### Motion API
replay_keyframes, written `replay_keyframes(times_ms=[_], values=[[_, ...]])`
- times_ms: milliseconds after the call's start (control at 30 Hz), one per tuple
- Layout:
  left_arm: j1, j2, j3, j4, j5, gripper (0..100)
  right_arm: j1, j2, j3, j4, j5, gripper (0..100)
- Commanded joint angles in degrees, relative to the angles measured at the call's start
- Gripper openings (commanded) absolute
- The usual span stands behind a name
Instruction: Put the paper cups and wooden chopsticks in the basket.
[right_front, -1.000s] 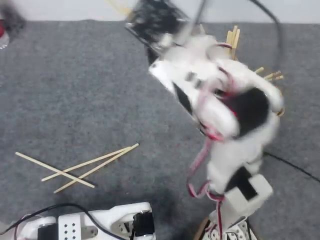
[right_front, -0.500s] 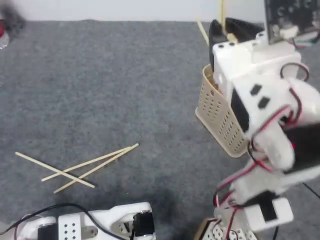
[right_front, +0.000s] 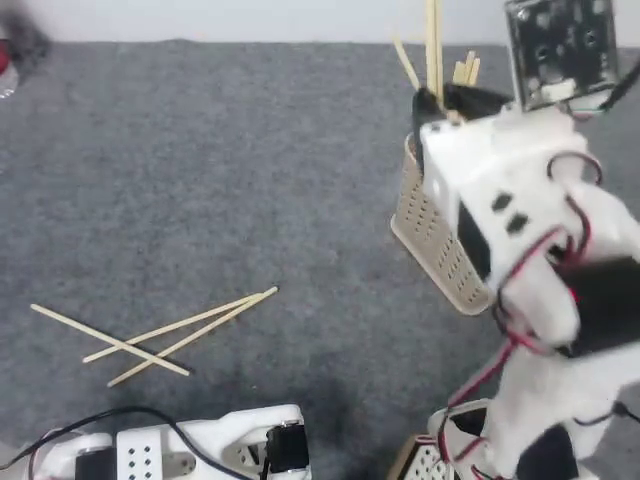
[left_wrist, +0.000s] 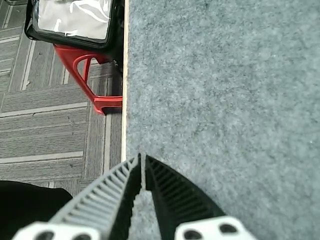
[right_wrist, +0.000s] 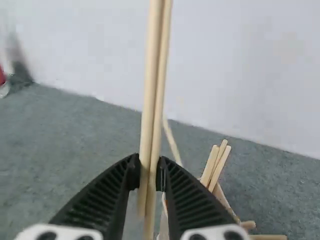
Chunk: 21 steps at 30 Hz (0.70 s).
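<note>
My right gripper (right_wrist: 148, 175) is shut on a pair of wooden chopsticks (right_wrist: 155, 75) that stand upright between its fingers. In the high view this gripper (right_front: 440, 100) hangs over the beige basket (right_front: 430, 235) at the right, with the held chopsticks (right_front: 433, 40) pointing up. Several more chopsticks (right_front: 466, 70) stick out of the basket. Three loose chopsticks (right_front: 160, 335) lie crossed on the grey mat at the front left. My left gripper (left_wrist: 143, 172) is shut and empty, near the mat's edge.
The left arm's white base (right_front: 200, 450) sits at the front edge with a black cable beside it. A red frame (left_wrist: 92, 85) stands on the floor beyond the table edge (left_wrist: 125, 75). A red object (right_front: 5, 65) is at the far left corner.
The right arm swung from the middle of the table to the right, over the basket, and the held chopsticks now stand more upright above it. The left arm has not moved.
</note>
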<state>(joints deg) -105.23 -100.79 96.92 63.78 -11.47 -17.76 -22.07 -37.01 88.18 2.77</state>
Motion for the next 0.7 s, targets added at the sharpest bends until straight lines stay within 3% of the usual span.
replay_keyframes(times_ms=[0, 367, 667], values=[[-0.4, -0.3, -0.3, 0.1, -0.4, 1, 2.1, -1.9, 11.2, -11.0, -0.1, 0.6], [-0.4, -0.3, -0.3, 0.1, -0.4, 1, 5.1, -22.5, 59.0, -52.5, 1.8, 0.6], [-0.4, -0.3, -0.3, 0.1, -0.4, 1, 9.7, -19.3, 65.2, -57.9, 4.1, 0.6]])
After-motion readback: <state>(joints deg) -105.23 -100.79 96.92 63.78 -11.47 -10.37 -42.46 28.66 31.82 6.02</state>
